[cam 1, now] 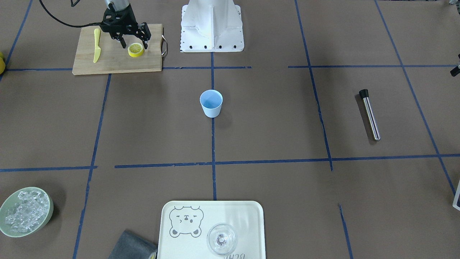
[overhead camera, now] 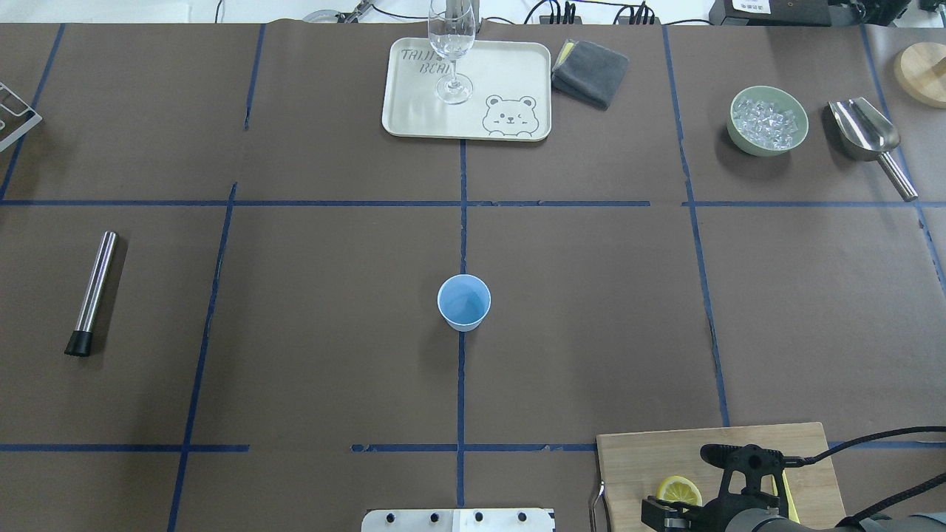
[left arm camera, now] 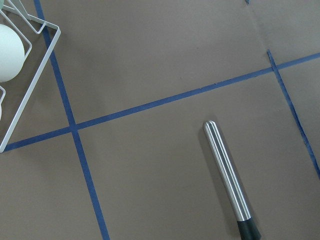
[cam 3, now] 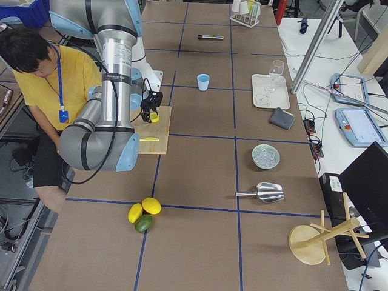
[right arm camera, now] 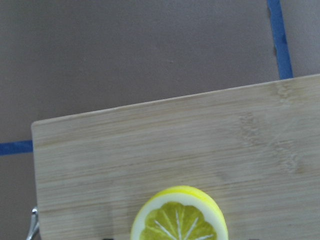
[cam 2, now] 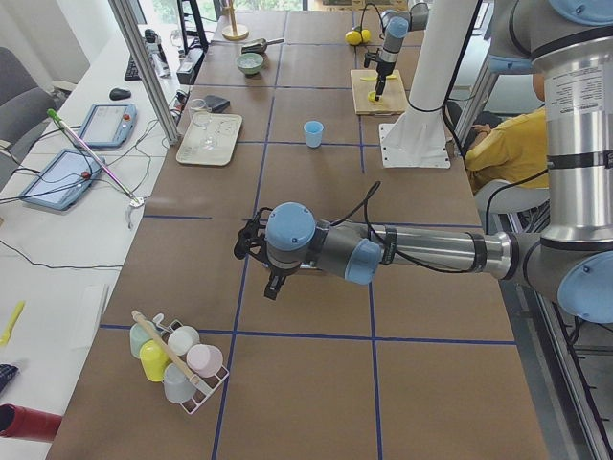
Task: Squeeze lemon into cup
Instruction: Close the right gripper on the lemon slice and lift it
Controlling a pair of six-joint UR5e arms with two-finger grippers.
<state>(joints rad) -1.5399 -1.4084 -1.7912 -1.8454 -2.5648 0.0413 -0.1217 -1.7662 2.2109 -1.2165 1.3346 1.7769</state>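
One broad brown worktop (overhead camera: 332,332), marked into squares with blue tape, carries everything. Of the two arms, the right arm (cam 3: 115,73) reaches down over a wooden cutting board (cam 1: 115,63) at the robot's near right edge. The left arm (cam 2: 431,251) stretches high over the worktop, well away on the robot's left. The left jaws show only from a side camera, and they are parted.

A cream tray (cam 1: 230,216) with a bear drawing sits at the far edge. A pale green bowl (overhead camera: 766,149) of ice sits toward the far right. A steel rod (cam 1: 370,115) with a black tip lies on the left side. A clear glass (cam 1: 221,239) stands on the tray. The cup (cam 1: 211,103), light blue and upright, stands alone at the worktop's centre on a tape line, well apart from the board.

On the board, a yellow knife (cam 1: 96,45) lies flat beside the right jaws. Those jaws are spread wide and grip nothing, one on each side of the lemon (cam 1: 136,50), a round slice resting on the board. Whether they touch it I cannot tell.
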